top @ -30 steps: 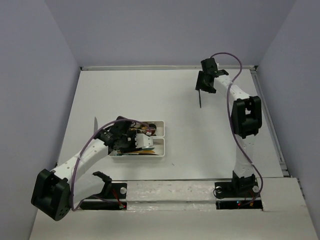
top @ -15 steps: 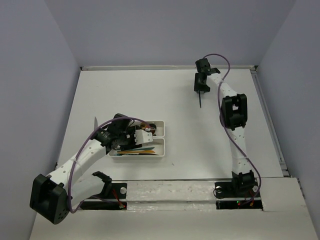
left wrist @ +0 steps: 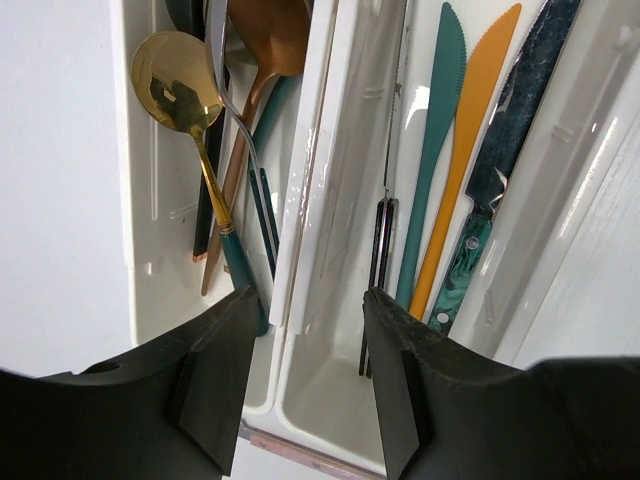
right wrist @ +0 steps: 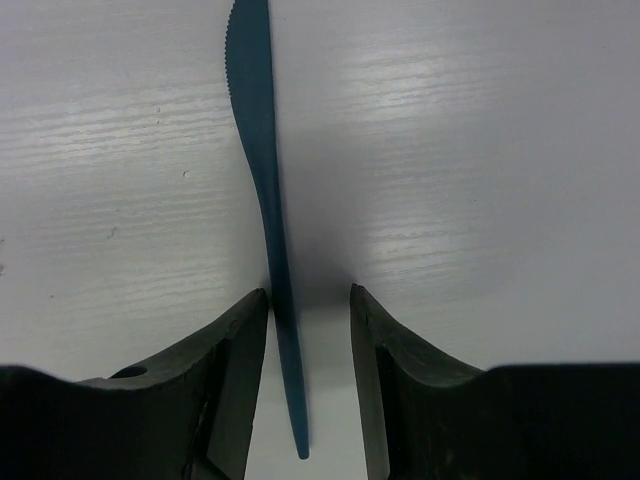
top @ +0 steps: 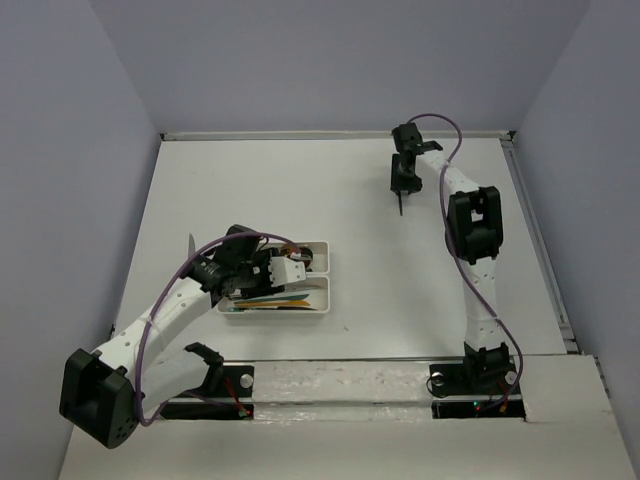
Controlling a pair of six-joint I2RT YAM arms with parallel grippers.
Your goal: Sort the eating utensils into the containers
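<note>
The white table [top: 380,260] carries everything. The right arm [top: 475,225] stretches to the far side, and the left arm [top: 165,310] bends in over the two white trays near the middle-left.

The trays sit side by side with their long walls touching, the spoon tray [left wrist: 140,200] on the far side and the knife tray [left wrist: 330,400] nearer the arm bases. The left gripper [left wrist: 305,330] hangs just above them. It is fairly wide and holds nothing, and its fingers [left wrist: 225,370] straddle the shared walls.

The right gripper [right wrist: 308,295] is down at the tabletop. Its jaws are narrow but apart, one on each side of the handle of a dark blue knife [right wrist: 262,160]. The knife lies flat on the table, well apart from the trays. Its handle runs right against the left-hand finger [right wrist: 235,370], with a clear gap to the other, so it is not clamped.

In the knife tray, a dark marbled knife [left wrist: 520,110], an orange knife [left wrist: 470,140], a teal knife [left wrist: 437,130] and a thin black utensil [left wrist: 381,260] lie lengthwise. In the spoon tray, a copper spoon [left wrist: 270,35] and a gold spoon [left wrist: 180,85] with a teal handle end overlap other handles.
</note>
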